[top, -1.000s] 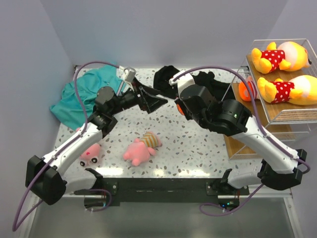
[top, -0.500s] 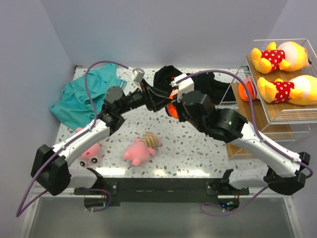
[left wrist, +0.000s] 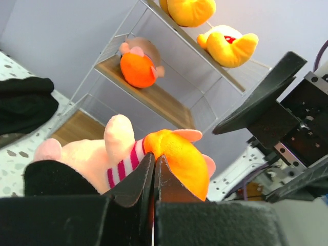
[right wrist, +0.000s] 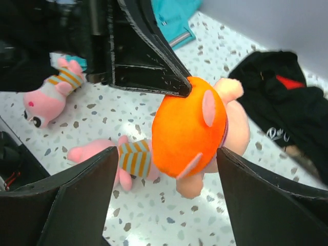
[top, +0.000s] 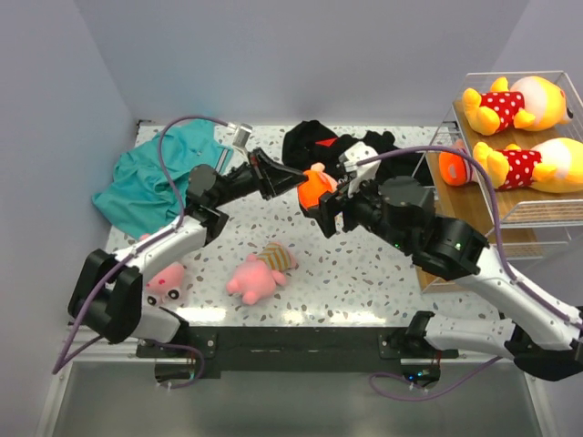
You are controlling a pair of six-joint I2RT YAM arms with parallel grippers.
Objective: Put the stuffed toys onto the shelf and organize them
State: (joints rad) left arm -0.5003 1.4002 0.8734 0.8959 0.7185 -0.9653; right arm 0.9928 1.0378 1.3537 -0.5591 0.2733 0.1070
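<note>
Mid-frame above the speckled bench (top: 337, 273), the left fingers (top: 303, 181) are pinched tight on a fold of an orange-headed, pink-bodied plush toy (top: 315, 188), holding it aloft. The right fingers (top: 330, 208) stand spread wide on either side of it, gripping nothing. The white wire shelf (top: 453, 118) with wooden tiers stands at the frame's right. The thin pinch looks risky: the plush could slip free and drop before reaching a tier.

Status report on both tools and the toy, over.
Left tool shut on orange-headed plush, midair. Right tool open, fingers flanking it. Shelf's upper tier holds two bears.
</note>
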